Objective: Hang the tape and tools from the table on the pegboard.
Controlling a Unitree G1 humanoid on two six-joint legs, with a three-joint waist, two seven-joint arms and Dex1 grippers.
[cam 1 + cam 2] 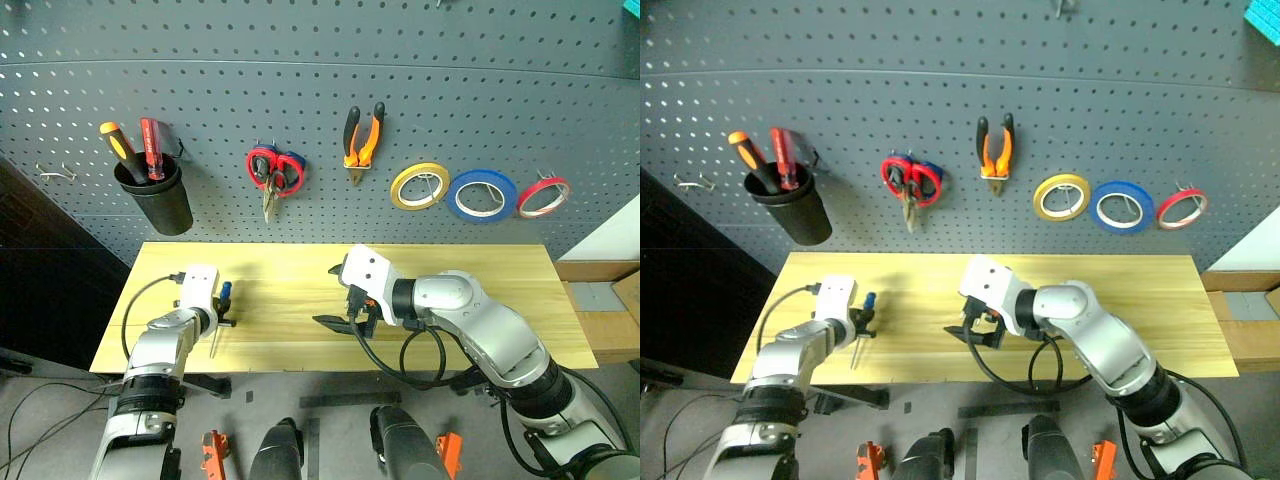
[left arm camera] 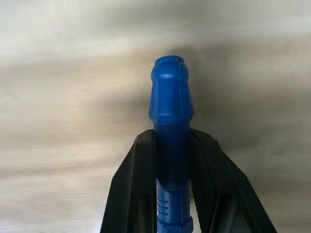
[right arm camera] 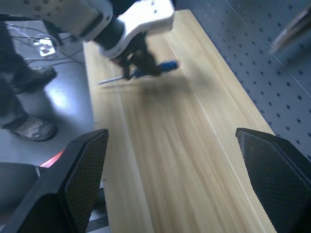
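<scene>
My left gripper [image 1: 221, 308] is shut on the slim blue-handled screwdriver [image 2: 170, 126], low over the left end of the light wooden table [image 1: 480, 300]. The blue handle end [image 1: 226, 292] points toward the pegboard [image 1: 330, 60], and the thin shaft [image 1: 214, 343] points toward the table's front edge. The right wrist view shows the same grip [image 3: 146, 68]. My right gripper [image 1: 340, 312] hangs open over the middle of the table, its fingers [image 3: 80, 174] wide apart with nothing between them. On the pegboard hang the dark-blue tape [image 1: 481, 194] and the orange-and-black pliers [image 1: 362, 140].
A yellow roll [image 1: 419, 185] and a red roll [image 1: 543, 197] flank the blue tape. Red-handled scissors [image 1: 274, 175] hang left of the pliers. A black cup [image 1: 155, 195] with screwdrivers hangs at the left, near a bare hook [image 1: 55, 175]. A person's shoes [image 3: 31, 127] stand on the floor beside the table.
</scene>
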